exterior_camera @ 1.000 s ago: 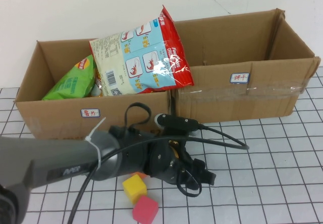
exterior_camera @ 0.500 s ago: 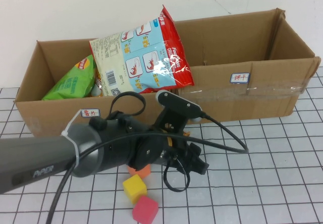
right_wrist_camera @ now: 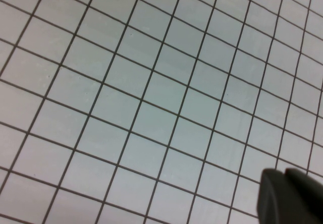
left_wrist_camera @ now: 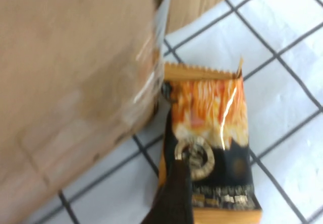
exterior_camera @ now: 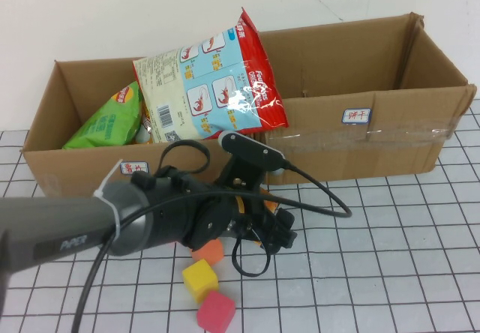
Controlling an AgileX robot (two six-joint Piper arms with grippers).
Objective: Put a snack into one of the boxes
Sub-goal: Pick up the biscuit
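Overhead and wrist views of a two-arm robot at a white desk [exterior_camera: 390,258] ruled with a dark grid. We see two brown cardboard boxes side by side along the far edge, the left box [exterior_camera: 75,172] and the right box [exterior_camera: 405,142], each with a small white label on its front wall ( [exterior_camera: 136,168], [exterior_camera: 356,115]). The left box holds a green snack bag [exterior_camera: 109,121]. A large red, white and blue snack bag [exterior_camera: 214,85] stands tilted in it, leaning toward the junction of the two boxes.

The left arm reaches across the desk, and the left end effector [exterior_camera: 281,232] sits low just in front of the boxes, near their junction. In the left wrist view, a small orange-and-black snack packet [left_wrist_camera: 214,133] lies flat on the desk just beside a cardboard wall, with a dark part of the end effector over its near end. We cannot tell whether this end effector is open or closed.

Three blocks, orange [exterior_camera: 210,253], yellow [exterior_camera: 199,279] and pink [exterior_camera: 216,312], rest near the arm.

The right end effector [right_wrist_camera: 290,196] is closed on nothing, above bare grid squares.
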